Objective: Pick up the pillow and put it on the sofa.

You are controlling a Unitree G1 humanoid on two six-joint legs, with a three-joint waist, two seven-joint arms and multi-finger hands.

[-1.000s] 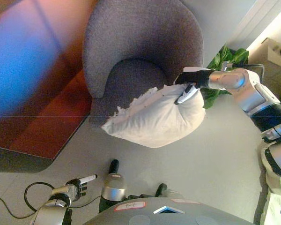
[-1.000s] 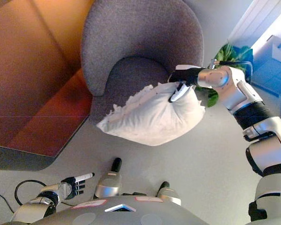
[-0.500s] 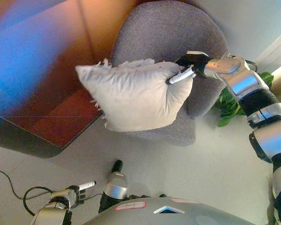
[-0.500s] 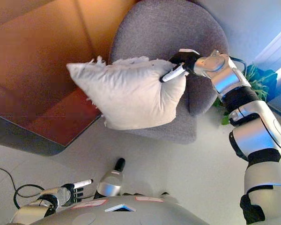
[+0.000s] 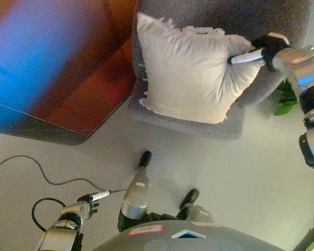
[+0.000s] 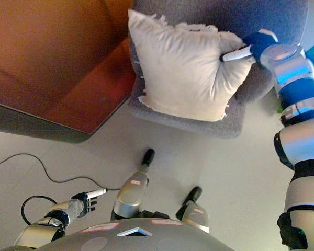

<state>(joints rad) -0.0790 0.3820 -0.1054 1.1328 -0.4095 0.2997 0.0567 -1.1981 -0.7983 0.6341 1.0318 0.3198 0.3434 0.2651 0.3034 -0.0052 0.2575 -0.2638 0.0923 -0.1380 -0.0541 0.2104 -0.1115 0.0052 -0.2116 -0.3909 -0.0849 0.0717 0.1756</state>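
A white fringed pillow (image 5: 191,70) hangs spread over the seat of the grey round armchair (image 5: 235,125), covering most of it. My right hand (image 5: 261,49) reaches in from the right and pinches the pillow's upper right corner, cloth bunched round the fingers. Whether the pillow's lower edge rests on the seat cannot be told. At the bottom left, low over the floor, my left hand (image 5: 89,201) holds nothing, its fingers loosely curled with one white tip sticking out.
A red-brown piece of furniture stands left of the armchair on the pale floor. A green plant (image 5: 285,99) stands right of the chair, behind my right arm.
The camera has shifted, so the chair now sits higher and further right. My right hand has carried the pillow rightward over the seat, where it now hangs flatter.
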